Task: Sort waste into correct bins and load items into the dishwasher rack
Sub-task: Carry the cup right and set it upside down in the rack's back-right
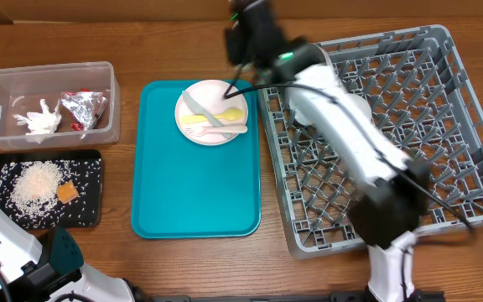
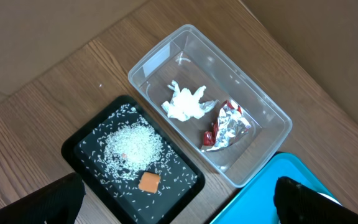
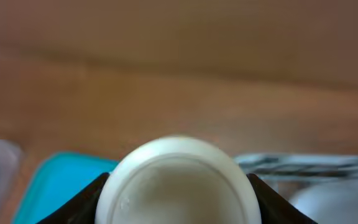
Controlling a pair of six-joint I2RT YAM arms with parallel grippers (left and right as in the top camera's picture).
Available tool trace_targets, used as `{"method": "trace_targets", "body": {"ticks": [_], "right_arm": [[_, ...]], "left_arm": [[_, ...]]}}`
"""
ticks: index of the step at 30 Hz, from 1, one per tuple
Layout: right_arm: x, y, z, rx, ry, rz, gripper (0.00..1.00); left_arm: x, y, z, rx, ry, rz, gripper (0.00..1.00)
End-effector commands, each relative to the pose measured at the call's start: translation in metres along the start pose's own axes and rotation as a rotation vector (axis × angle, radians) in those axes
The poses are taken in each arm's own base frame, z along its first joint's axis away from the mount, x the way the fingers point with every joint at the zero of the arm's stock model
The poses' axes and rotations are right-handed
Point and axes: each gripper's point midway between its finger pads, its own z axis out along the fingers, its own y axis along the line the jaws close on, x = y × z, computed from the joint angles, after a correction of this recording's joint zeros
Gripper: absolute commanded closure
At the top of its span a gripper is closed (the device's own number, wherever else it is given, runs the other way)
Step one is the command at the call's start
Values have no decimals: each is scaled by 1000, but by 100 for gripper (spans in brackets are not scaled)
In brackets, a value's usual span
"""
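The dishwasher rack [image 1: 443, 109] is crossed by the right arm [image 1: 342, 134], which is stretched from the near edge past the rack's far left corner. A round white vessel [image 3: 178, 168], bowl or cup not told, is clasped by the right gripper [image 3: 179, 186], its fingers half spread. On the teal tray [image 1: 195, 193], 1 plate [image 1: 216, 91] bearing utensils [image 1: 216, 124] is seen. The left gripper [image 2: 179, 211] is held wide, nothing between, above the clear tub [image 2: 148, 62] with napkin [image 2: 188, 104] and foil [image 2: 230, 123], and the black tray [image 2: 82, 146] with rice [image 2: 132, 148].

We've got napkin [image 1: 43, 119] and foil wrapper [image 1: 84, 107] in the tub [image 1: 7, 91] far left, rice [image 1: 38, 180] and food cube [image 1: 67, 191] in the shallow tray [image 1: 88, 214] before it. Plate [image 1: 205, 94] with utensils [image 1: 216, 122] on serving tray [image 1: 195, 193] centre; rack [image 1: 459, 109] right.
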Motion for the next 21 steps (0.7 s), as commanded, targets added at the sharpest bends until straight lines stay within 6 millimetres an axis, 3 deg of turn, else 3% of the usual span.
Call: {"method": "trace_targets", "body": {"ticks": [1, 5, 9, 14, 21], "right_arm": [[-65, -29, -82, -6, -165, 71, 68], [-83, -95, -129, 90, -199, 129, 67], [-67, -180, -152, 257, -130, 210, 68], [-28, -252, -152, 404, 14, 296, 67], [30, -308, -137, 519, 195, 392, 66]], "left_arm": [[0, 2, 5, -15, 7, 5, 0], [0, 2, 5, -15, 7, 5, 0], [0, 2, 5, -15, 7, 5, 0], [0, 2, 5, -16, 8, 5, 0], [0, 2, 5, -15, 7, 5, 0]]}}
